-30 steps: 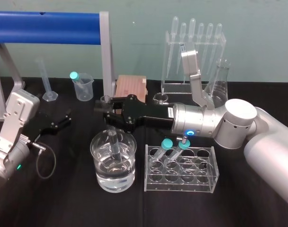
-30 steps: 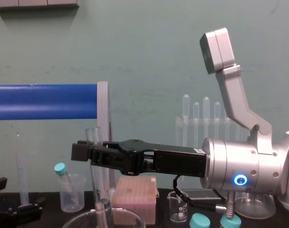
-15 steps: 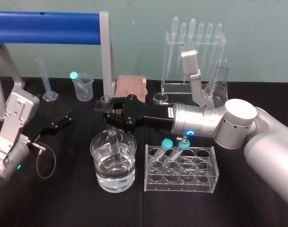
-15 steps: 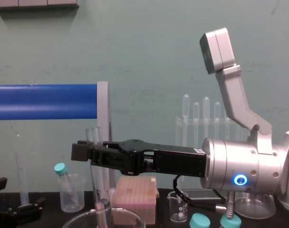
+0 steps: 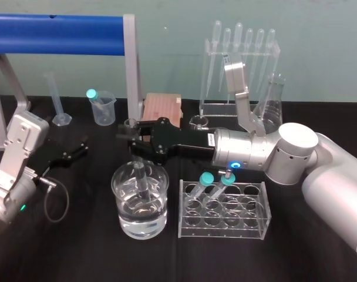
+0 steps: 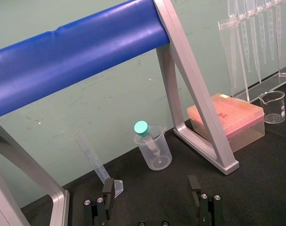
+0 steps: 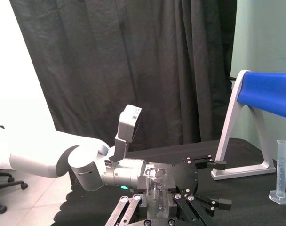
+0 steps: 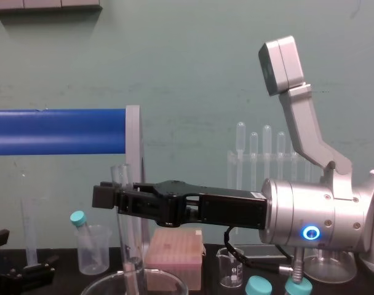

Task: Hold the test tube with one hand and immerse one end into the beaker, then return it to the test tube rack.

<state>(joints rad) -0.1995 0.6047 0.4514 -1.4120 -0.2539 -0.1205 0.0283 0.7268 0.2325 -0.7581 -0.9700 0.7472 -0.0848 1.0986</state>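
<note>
test tube (image 5: 142, 178) between right jaws, in beaker (image 5: 157, 216)

A blue bar (image 5: 55, 26) on a grey frame (image 5: 130, 64) spans the back left of the black worktop (image 5: 78, 247). Beneath it stand a graduated cylinder (image 5: 56, 100) and a cloudy plastic beaker (image 5: 104, 110) holding a teal-capped tube (image 5: 91, 94). Further right stand a pink box (image 5: 162, 108), a small glass beaker (image 5: 197, 122), a clear pipette stand (image 5: 240, 70) and a conical flask (image 5: 272, 104).

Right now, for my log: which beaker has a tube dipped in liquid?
The large wide beaker nearest the robot; the right gripper holds the test tube in it.
</note>
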